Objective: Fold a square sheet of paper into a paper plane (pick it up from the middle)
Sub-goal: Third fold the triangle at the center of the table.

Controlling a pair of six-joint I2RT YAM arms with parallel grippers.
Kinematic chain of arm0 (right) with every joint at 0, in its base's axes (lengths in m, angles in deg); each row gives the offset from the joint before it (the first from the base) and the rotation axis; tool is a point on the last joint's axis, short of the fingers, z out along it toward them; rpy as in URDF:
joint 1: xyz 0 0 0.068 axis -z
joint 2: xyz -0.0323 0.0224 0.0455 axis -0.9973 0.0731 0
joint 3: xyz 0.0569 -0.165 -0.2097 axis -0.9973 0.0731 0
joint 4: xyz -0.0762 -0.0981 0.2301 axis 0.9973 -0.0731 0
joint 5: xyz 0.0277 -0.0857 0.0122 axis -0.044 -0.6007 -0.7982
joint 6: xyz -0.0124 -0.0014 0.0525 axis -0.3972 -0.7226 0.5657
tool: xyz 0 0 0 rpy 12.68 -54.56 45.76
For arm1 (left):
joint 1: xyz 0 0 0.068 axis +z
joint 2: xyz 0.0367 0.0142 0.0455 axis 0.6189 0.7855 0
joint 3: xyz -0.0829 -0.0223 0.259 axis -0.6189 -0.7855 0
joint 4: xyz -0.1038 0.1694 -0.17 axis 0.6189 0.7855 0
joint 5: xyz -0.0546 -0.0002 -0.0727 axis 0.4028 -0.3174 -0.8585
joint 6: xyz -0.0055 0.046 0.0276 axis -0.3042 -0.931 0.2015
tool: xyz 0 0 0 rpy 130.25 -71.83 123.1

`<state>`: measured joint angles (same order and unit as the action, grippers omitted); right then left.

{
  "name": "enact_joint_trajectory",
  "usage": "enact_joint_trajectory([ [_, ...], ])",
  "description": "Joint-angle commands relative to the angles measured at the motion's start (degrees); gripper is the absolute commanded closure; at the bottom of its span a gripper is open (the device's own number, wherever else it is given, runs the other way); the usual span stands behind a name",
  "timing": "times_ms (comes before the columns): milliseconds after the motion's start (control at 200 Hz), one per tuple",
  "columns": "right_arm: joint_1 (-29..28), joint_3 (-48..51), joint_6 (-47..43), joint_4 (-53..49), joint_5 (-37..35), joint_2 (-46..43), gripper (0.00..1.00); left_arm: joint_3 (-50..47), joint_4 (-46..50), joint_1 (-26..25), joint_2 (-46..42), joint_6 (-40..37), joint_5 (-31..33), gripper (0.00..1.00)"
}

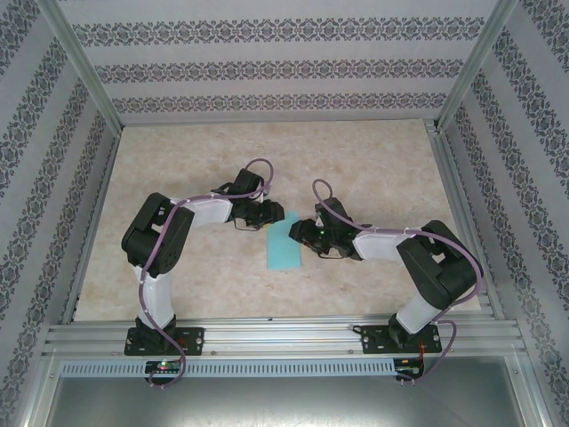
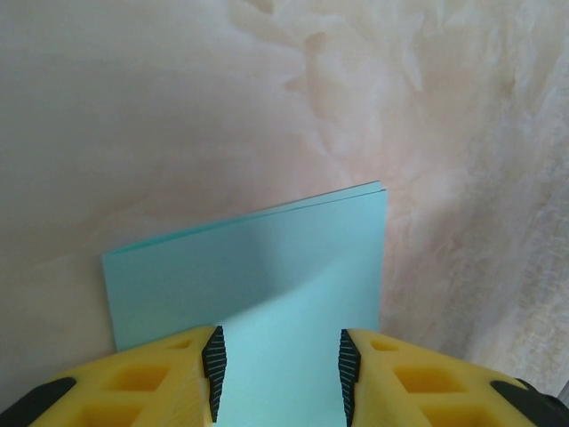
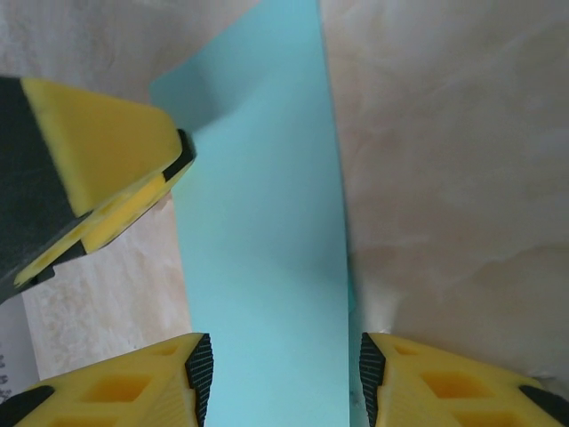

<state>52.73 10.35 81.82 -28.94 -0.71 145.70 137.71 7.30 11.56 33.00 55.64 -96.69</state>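
**Paper sheet [image 1: 286,249] flat between both arms, long axis pointing away from my bases**

The sheet is teal, doubled over into a narrow rectangle, and lies mid tabletop [image 1: 178,160]. My left end effector [image 1: 265,213] sits at its far left corner. My right end effector [image 1: 307,236] is at the right long edge, nearer the middle, so I judge the right better placed for a centre pick. On both, the jaws stand apart with nothing clamped (paper just lies under the gap).

The left wrist view has the sheet [image 2: 267,267] straight ahead of the left end effector [image 2: 280,374] and shows two layers at the far edge, which the overhead can't resolve. The right wrist view has the sheet [image 3: 267,222] running lengthwise ahead of the right end effector [image 3: 283,378], with the left end effector [image 3: 98,169] over its left edge.
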Motion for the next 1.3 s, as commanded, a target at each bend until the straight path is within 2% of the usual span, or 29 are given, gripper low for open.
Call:
enact_joint_trajectory([
  [0,0.7,0.1,2.1,0.6,-1.5,-0.3,0.5,-1.4,0.8,-0.5,-1.2,-1.1,0.3,0.57],
  [260,0.6,1.5,4.5,4.5,1.9,2.0,0.52,-1.6,0.6,-0.5,-1.3,-0.7,0.2,0.57],
  [440,0.6,2.1,5.4,7.5,2.9,2.5,0.58,-1.3,0.6,-0.5,-1.5,-0.6,-0.1,0.57],
  [844,2.3,2.0,6.9,12.6,5.1,3.3,0.58,-0.8,0.4,-0.5,-2.7,-1.2,-2.0,0.53],
  [934,2.6,1.5,6.8,14.1,7.2,4.7,0.59,-0.7,2.6,-0.5,-5.4,-3.5,-1.6,0.49],
  [1134,3.2,0.9,6.1,15.5,9.9,7.1,0.66,-5.5,6.3,-0.5,-17.8,-8.6,0.7,0.38],
  [1299,4.3,-0.2,4.4,15.8,12.5,8.3,0.69,-12.5,7.8,-2.8,-27.0,-11.0,0.8,0.36],
])
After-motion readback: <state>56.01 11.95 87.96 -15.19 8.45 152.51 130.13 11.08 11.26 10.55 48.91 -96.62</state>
